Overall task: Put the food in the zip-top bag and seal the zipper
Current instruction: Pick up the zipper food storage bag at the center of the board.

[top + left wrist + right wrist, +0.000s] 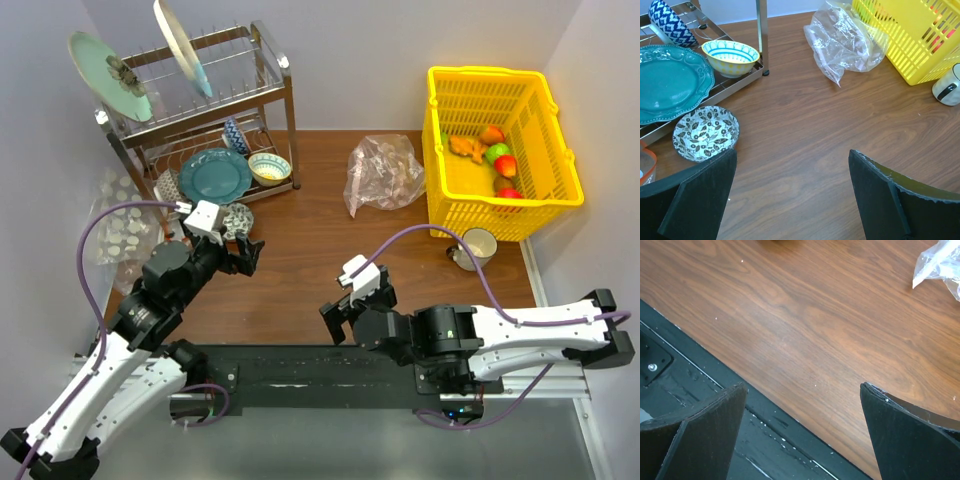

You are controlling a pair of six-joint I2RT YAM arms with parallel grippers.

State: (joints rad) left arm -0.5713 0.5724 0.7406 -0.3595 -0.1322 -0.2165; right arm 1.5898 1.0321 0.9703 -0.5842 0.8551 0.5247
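Observation:
The zip-top bag [384, 172] lies crumpled and empty on the wooden table, just left of the yellow basket [468, 195]; it also shows in the left wrist view [845, 40] and a corner of it in the right wrist view [940, 265]. Its zipper does not show clearly. The food [492, 155], red, green, orange and tan toy pieces, lies inside the basket. My left gripper [243, 254] is open and empty over the table at the left, near the dish rack. My right gripper [338, 318] is open and empty over the table's near edge.
A metal dish rack [270, 60] with plates and bowls stands at the back left. A patterned bowl [705, 132] sits on the table by it. A white mug [478, 246] stands in front of the basket. A clear bag of white discs [120, 225] lies at the far left.

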